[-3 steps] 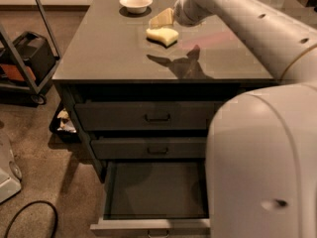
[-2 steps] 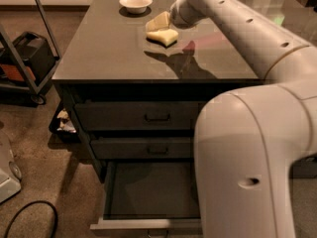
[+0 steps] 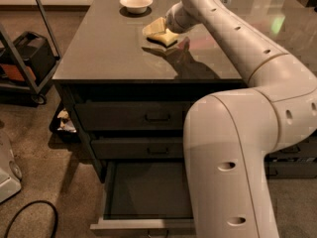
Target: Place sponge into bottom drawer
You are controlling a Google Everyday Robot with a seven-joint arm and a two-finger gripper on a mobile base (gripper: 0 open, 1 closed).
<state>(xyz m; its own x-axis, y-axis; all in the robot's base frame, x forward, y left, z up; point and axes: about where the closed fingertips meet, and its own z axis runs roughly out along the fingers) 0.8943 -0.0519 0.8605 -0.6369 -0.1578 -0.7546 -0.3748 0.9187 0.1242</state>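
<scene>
Sponge (image 3: 166, 37) is seen lying on the dark counter (image 3: 109, 48), towards its far side and well apart from the bottom drawer (image 3: 148, 195). The gripper (image 3: 155, 27) is placed right at the sponge, over its left end and touching it or very nearly so; how far it is opened, and whether the sponge is held by it, cannot be told. The white arm (image 3: 237, 38) is stretched from the right across the counter, and its shadow is cast on the surface in front of the sponge. A white bowl (image 3: 135, 3) is set beyond the sponge, near it but apart, on the counter. Below the counter three drawers are stacked: the top drawer (image 3: 129, 115) and the middle drawer (image 3: 131, 148) are closed, while the bottom drawer is pulled out towards the camera, its dark inside exposed. The right part of all three is hidden by the thick lower link of the arm. At the left a cart (image 3: 25, 58) is parked on the carpet, and a black cable (image 3: 29, 214) is looped on the floor near the lower left corner.
</scene>
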